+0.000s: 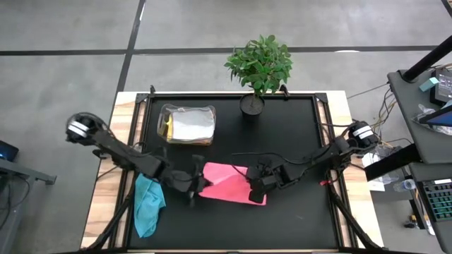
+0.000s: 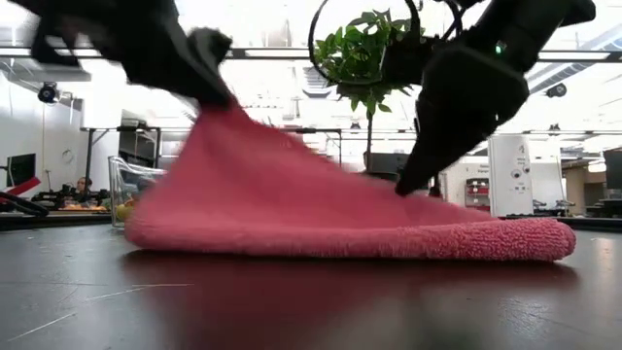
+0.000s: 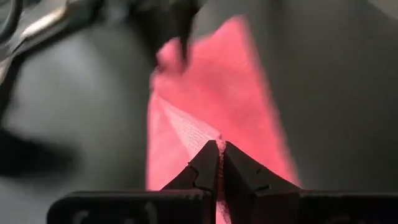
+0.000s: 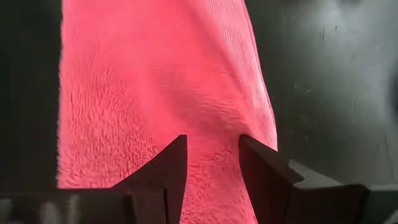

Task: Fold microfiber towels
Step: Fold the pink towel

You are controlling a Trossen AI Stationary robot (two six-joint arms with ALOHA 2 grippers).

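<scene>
Pink microfiber towel [image 1: 229,182], near the black table's [image 1: 296,134] middle, long axis running left to right: left gripper [image 1: 200,182] pinched shut on its raised left end, right gripper [image 1: 256,192] half-open, fingers pressing the right end flat.

black table [image 1: 296,204]: pink towel [image 1: 226,180], teal towel [image 1: 147,204].
</scene>
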